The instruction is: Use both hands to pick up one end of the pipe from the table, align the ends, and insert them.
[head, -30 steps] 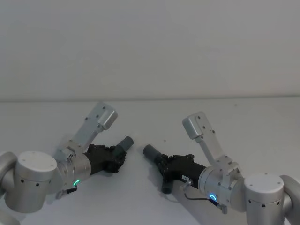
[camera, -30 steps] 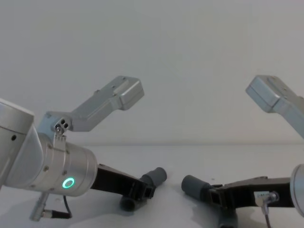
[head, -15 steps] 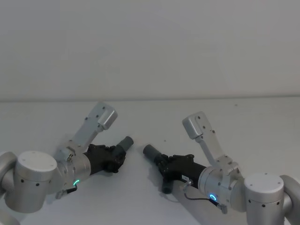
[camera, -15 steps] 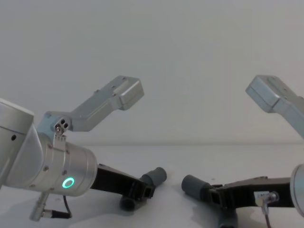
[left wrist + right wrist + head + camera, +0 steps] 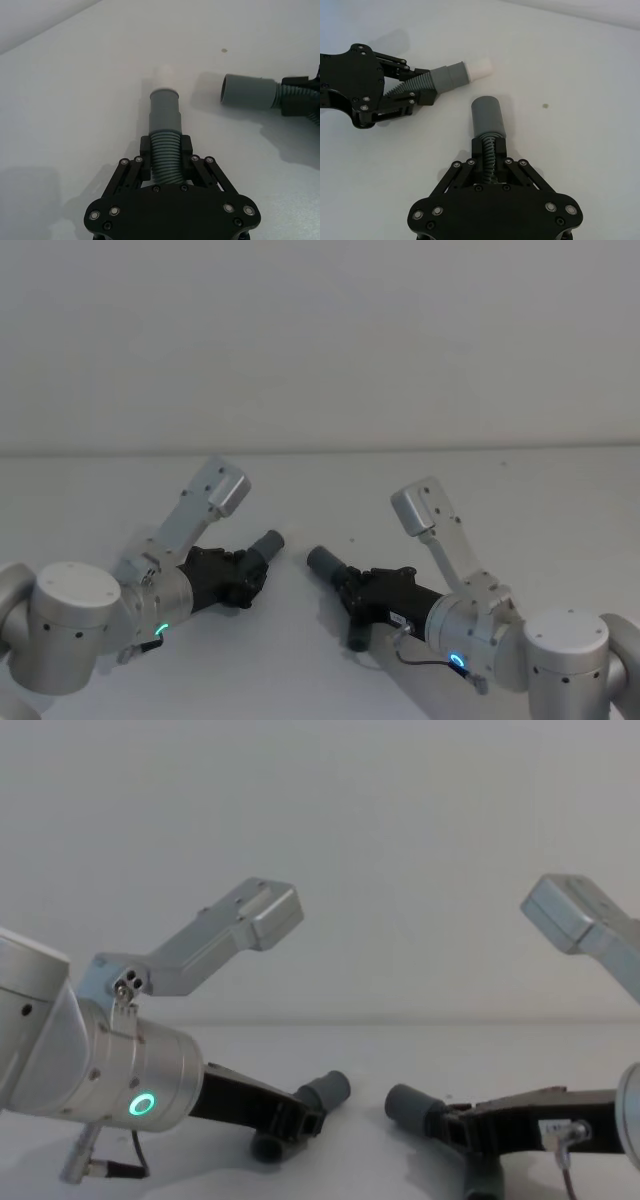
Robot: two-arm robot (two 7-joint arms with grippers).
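**Entry: pipe joining, pickup stage**

**Holdings, counted.**
- Two grippers.
- Two pipe pieces.
- One white tip (image 5: pixel 162 77).
- One open socket (image 5: pixel 488 116).
- One table (image 5: pixel 520 530), bearing one small dark speck (image 5: pixel 223 50).

**Tools.**
- The left gripper (image 5: pixel 165 152) was closed narrowly around the ribbed part of the left pipe piece (image 5: pixel 165 107).
- The right gripper (image 5: pixel 490 150) was clamped the same way on the ribbed part of the right pipe piece (image 5: pixel 490 135).
- Both arms lay low over the near part of the table.

**Position of the work.**
- The two collars sat near each other at the middle of the table, with a clear gap between them.
- Both collars lay on or close to the surface in the chest view.
- Whether the bent lower ends rested on the table could not be told.
- The tip and socket pointed forward and inward in a shallow V (not yet facing one another).

**Step in hand, as judged.** The ends were gripped and about to be lifted, ahead of alignment and insertion.

**Handling notes.**
- Each wrist would probably need to turn inward until the white tip looked straight into the mouth of the socket.
- The two collars should be brought to the same height and onto one line before the gap is closed.
- The push ought then to run along that shared line, slowly.
- An angled entry would likely catch the tip on the socket rim, or flex the ribbed parts inside the jaws.
- Because both grips sat behind the collars on the ribbed parts, the ends could droop under load, so some correction during the approach seemed wise.
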